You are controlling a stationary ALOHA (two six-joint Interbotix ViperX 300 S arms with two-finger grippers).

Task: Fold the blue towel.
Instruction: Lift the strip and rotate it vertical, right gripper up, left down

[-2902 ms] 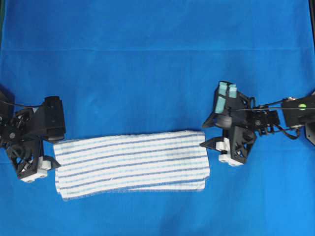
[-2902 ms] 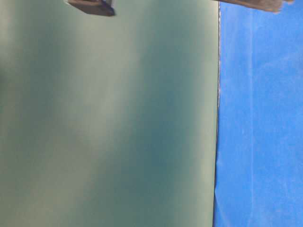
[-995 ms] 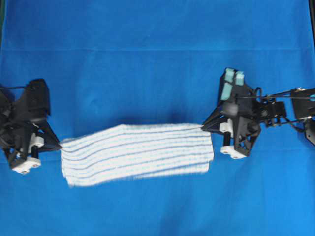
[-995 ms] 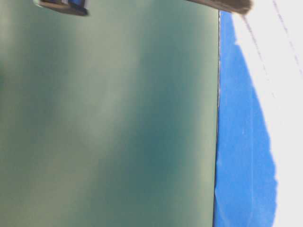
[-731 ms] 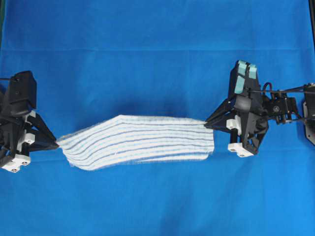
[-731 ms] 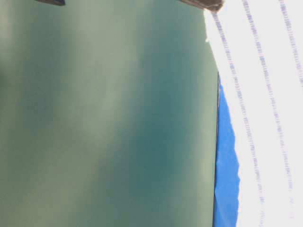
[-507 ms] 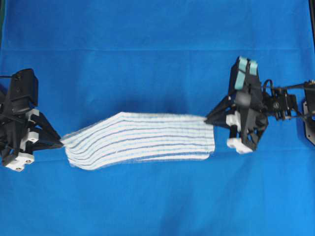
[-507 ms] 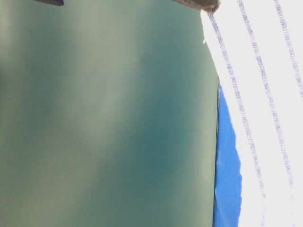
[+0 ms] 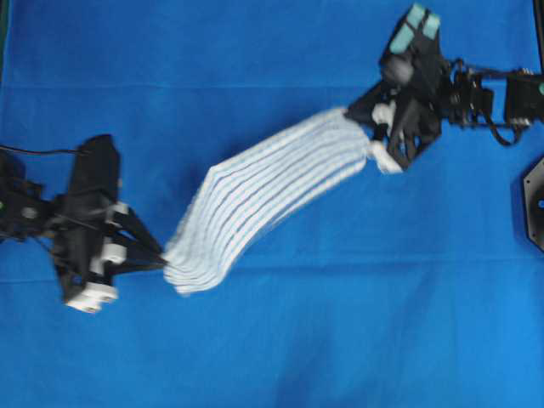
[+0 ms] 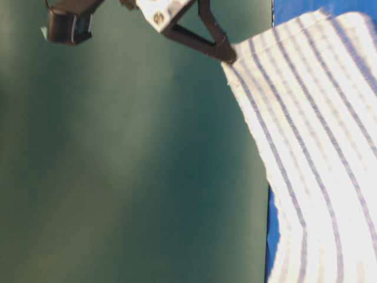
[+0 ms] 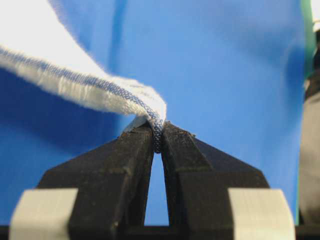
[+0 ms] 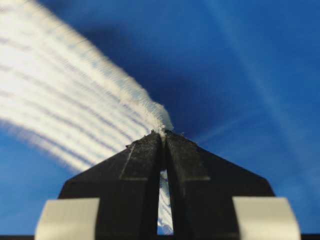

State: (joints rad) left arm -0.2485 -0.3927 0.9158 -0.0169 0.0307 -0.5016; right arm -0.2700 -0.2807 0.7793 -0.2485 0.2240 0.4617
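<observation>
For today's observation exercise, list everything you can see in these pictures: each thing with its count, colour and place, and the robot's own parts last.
towel: one, white with thin blue stripes, stretched slantwise between the two grippers, lifted off the table cloth.
table cloth: one, plain bright blue, covering the whole table.
wall: one, dull green, behind the table in the table-level view.
left gripper: one, black with white parts, lower left of the overhead view, shut on the towel's lower end.
right gripper: one, black with white parts, upper right, shut on the towel's upper end.
</observation>
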